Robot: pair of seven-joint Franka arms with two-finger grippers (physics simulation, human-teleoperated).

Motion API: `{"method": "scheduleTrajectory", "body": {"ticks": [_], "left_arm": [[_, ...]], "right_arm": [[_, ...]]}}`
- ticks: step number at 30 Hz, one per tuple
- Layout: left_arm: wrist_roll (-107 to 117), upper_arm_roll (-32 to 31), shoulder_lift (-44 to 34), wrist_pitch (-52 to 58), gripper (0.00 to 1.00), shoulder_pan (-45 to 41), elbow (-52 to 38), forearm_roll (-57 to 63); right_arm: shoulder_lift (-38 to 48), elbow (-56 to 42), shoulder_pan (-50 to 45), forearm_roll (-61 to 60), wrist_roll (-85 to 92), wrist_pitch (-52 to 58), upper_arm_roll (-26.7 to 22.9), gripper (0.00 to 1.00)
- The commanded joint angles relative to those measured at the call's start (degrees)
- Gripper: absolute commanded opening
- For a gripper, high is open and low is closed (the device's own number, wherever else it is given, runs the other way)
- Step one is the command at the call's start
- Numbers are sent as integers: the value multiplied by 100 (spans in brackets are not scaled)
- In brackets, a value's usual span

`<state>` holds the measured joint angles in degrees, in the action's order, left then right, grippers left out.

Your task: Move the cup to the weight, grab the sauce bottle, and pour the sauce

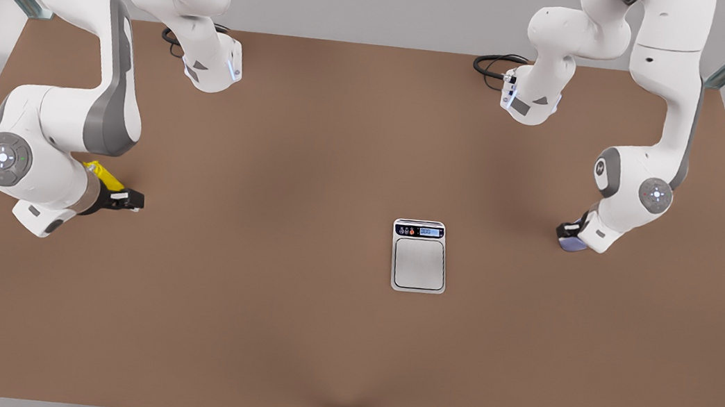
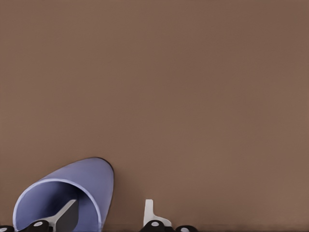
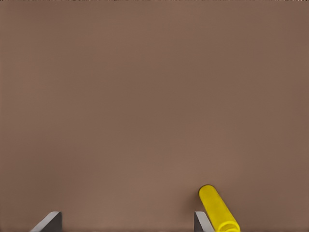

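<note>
Cup (image 2: 72,191) is straddled at its wall by the left gripper (image 2: 108,215), one finger inside the rim, one outside, not yet closed, near the table's (image 1: 262,330) edge at the front view's right. Weight (image 1: 419,256) is seen mid-table, bare surface all around. Sauce bottle (image 3: 218,209) lies just outside the spread right gripper (image 3: 126,221), near the opposite edge.

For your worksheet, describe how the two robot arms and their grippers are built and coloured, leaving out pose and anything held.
Both arms are glossy white with rounded segments, grey side panels and round grey joint caps with small lights. Black cables loop at their bases. The left gripper and right gripper are black at the front, each with two flat grey fingers.
</note>
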<state>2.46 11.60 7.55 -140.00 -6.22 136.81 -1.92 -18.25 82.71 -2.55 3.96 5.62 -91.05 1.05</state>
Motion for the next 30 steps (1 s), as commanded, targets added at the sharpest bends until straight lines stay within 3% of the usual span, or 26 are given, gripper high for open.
{"method": "scheduleTrajectory", "body": {"ticks": [1,3,4,7,9,17,20,23,27,30], "left_arm": [[0,0,1,-10,72,-2,21,-1],[0,0,36,-239,72,-2,145,-1],[0,0,71,-274,66,-2,171,-1],[-17,0,203,-564,35,-2,250,8],[-61,0,229,-582,23,-2,250,8],[-70,0,291,-634,21,-2,250,52],[-79,0,291,-634,21,-2,250,43],[-79,0,273,-634,21,-2,250,52],[-79,0,264,-643,21,-2,250,52],[-79,0,282,-696,25,-2,250,43]], "right_arm": [[-3,0,0,0,0,0,0,100],[-4,18,9,0,44,0,9,100],[-12,35,17,0,157,-9,0,100],[-30,272,640,-53,3335,-640,0,100],[-48,439,1440,-588,5428,-773,0,100],[-539,2039,4376,-2812,10598,-967,-9,100],[-997,2443,5176,-3278,11496,-949,-9,100],[-1067,3111,5493,-4122,12041,-1011,-9,100],[-1330,3173,5581,-4342,13535,-1125,-9,100],[-1559,3173,5528,-4377,13544,-1125,0,100]]}}
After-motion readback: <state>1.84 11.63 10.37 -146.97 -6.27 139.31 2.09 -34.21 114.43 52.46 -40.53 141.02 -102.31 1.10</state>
